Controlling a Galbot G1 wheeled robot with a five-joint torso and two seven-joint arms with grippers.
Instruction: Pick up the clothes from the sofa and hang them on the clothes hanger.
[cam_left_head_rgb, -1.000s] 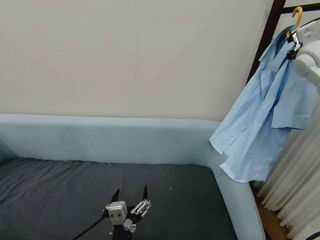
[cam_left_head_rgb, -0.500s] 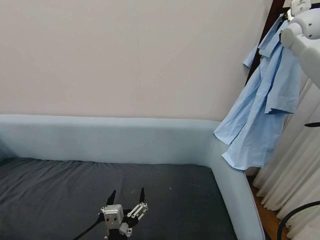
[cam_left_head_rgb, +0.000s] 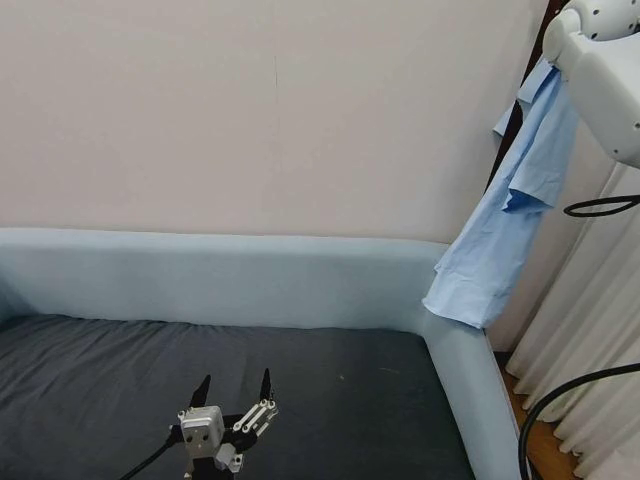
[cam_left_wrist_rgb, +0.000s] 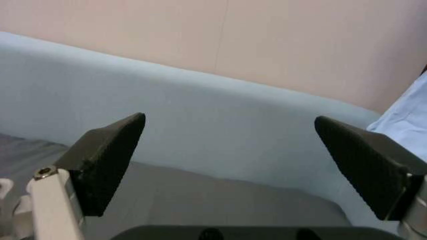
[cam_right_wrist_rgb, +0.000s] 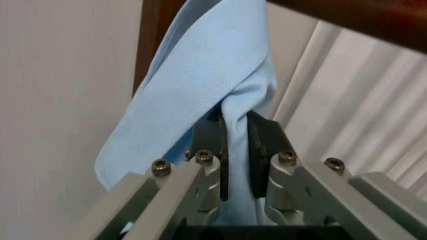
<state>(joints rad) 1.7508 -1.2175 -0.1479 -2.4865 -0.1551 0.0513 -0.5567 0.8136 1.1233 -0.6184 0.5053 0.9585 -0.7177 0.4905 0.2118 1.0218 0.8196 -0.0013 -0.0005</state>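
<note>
Blue shirt (cam_right_wrist_rgb: 200, 65) hangs clamped inside the right tool (cam_right_wrist_rgb: 237, 150).

We saw a plain beige wall (cam_left_head_rgb: 250, 120) filling the far side of the scene, unmarked apart from a thin vertical seam (cam_left_head_rgb: 275, 75) running down its upper part. At the far right hung a pale, pleated curtain (cam_left_head_rgb: 590, 330), its folds falling straight to a narrow strip of brown wooden floor (cam_left_head_rgb: 515, 385). The same wall (cam_left_wrist_rgb: 267, 40) and curtain (cam_right_wrist_rgb: 360, 100) showed in the wrist views.
</note>
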